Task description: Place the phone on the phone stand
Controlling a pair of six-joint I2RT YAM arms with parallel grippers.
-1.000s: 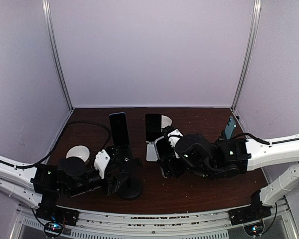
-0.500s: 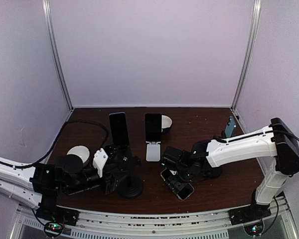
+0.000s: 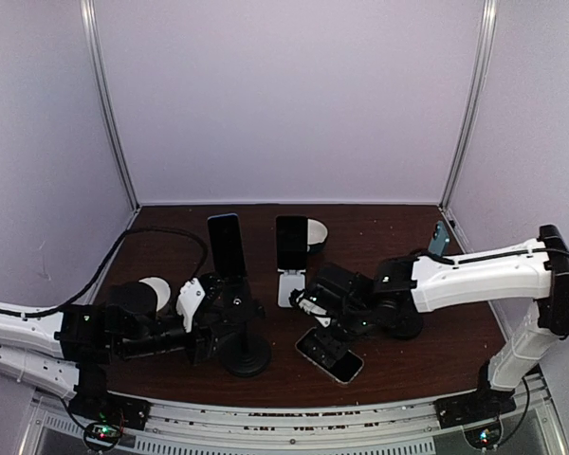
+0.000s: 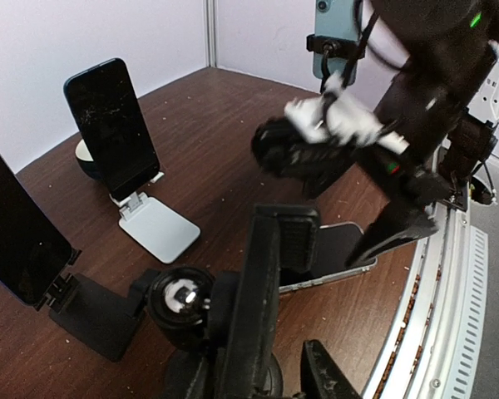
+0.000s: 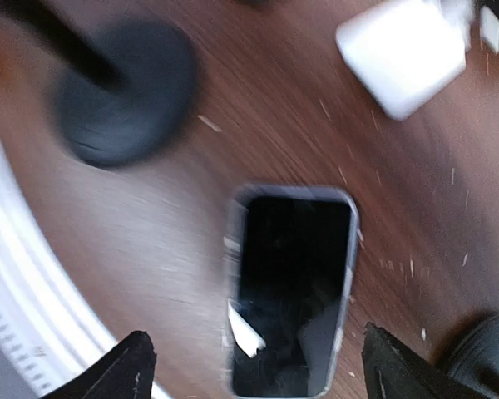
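Note:
A dark phone (image 3: 329, 355) lies flat, screen up, on the brown table near the front; it also shows in the right wrist view (image 5: 291, 291) and the left wrist view (image 4: 337, 253). My right gripper (image 3: 315, 318) hovers just above and behind it, open and empty (image 5: 262, 366), its fingertips (image 5: 129, 366) wide on either side of the phone. My left gripper (image 3: 218, 327) is shut on the stem of a black phone stand (image 3: 245, 353), which stands on its round base left of the phone. The stand's clamp (image 4: 270, 283) shows in the lower middle of the left wrist view.
At the back, a dark phone leans on a black stand (image 3: 227, 245) and another on a white folding stand (image 3: 289, 284). A white bowl (image 3: 316, 230) sits behind them. A white disc (image 3: 156, 287) lies at the left. A teal phone mount (image 3: 439, 242) stands at the right.
My right gripper, down at the phone half a second ago, has risen and drawn back, leaving the phone flat on the table. The left arm with the black stand barely shifted.

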